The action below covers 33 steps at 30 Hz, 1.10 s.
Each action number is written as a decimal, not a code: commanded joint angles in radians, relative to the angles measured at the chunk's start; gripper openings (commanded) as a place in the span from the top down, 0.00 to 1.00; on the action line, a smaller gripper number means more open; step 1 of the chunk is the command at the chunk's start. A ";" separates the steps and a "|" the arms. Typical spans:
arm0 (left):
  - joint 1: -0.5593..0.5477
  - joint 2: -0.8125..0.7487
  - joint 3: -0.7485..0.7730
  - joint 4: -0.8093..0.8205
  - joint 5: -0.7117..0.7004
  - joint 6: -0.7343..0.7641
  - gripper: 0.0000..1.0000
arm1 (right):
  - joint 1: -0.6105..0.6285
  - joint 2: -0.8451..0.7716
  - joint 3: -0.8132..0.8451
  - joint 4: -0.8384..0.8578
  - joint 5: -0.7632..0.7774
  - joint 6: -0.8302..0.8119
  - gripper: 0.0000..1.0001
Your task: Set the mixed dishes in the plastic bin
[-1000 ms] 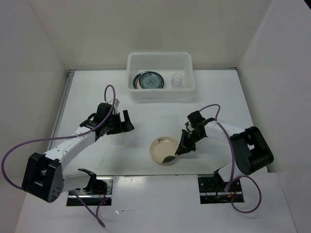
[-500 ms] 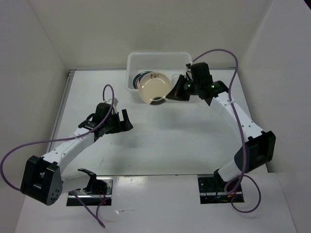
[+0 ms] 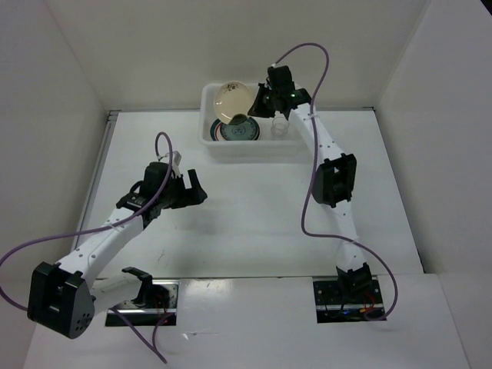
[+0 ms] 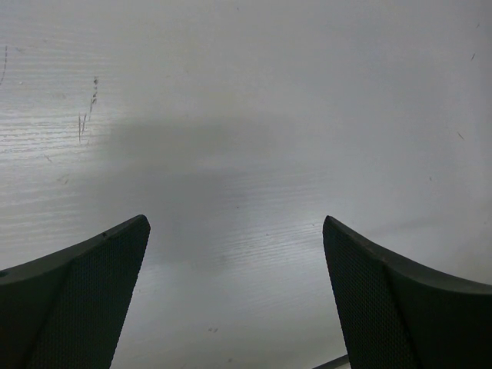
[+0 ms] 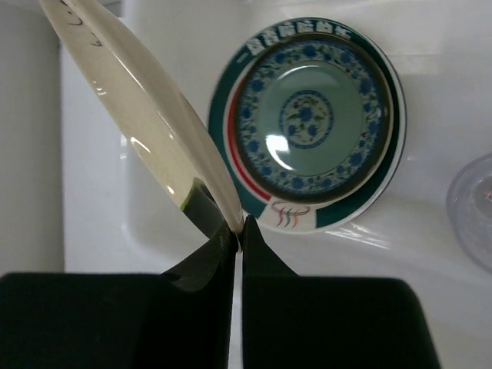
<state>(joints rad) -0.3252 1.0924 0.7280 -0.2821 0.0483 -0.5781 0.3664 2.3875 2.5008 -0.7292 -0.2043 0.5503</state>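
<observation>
One cream plate pinched rim-first in the right gripper; best levelled low over the teal plate before release. Left gripper gapes empty.

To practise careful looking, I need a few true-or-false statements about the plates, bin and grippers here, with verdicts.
1. The right gripper grips a cream plate by its rim. True.
2. The cream plate lies flat in the bin. False: it is tilted steeply in the gripper, held over the bin.
3. A teal plate sits on a green-rimmed plate in the bin. True.
4. The left gripper holds a cup. False: it is open and empty over the table; the cup stands in the bin.
</observation>
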 commanded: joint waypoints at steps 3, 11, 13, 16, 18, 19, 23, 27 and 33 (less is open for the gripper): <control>0.012 -0.017 0.036 0.009 -0.008 0.017 0.00 | -0.007 0.150 0.233 -0.104 0.051 -0.049 1.00; 0.021 0.001 0.036 0.009 -0.008 0.017 0.00 | -0.007 0.249 0.204 -0.114 0.060 -0.049 1.00; 0.021 0.001 0.036 0.009 -0.008 0.017 0.00 | -0.007 0.259 0.204 -0.114 0.071 -0.049 0.98; 0.021 0.001 0.036 0.009 -0.008 0.017 0.00 | -0.007 0.268 0.204 -0.114 0.071 -0.049 0.88; 0.021 0.001 0.036 0.009 -0.008 0.017 0.00 | -0.007 0.268 0.204 -0.114 0.080 -0.049 0.80; 0.021 0.001 0.036 0.009 -0.008 0.017 0.00 | -0.007 0.268 0.204 -0.114 0.080 -0.049 0.77; 0.021 0.001 0.036 0.009 -0.008 0.017 0.00 | -0.007 0.240 0.213 -0.114 0.100 -0.049 0.54; 0.021 0.001 0.036 0.009 -0.008 0.017 0.00 | -0.017 0.159 0.224 -0.125 0.111 -0.049 0.48; 0.021 -0.012 0.036 0.018 0.021 0.017 0.00 | -0.017 -0.136 0.156 -0.144 0.143 -0.078 0.26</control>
<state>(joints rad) -0.3096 1.0935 0.7284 -0.2844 0.0494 -0.5777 0.3580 2.5366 2.6495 -0.8810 -0.0956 0.4969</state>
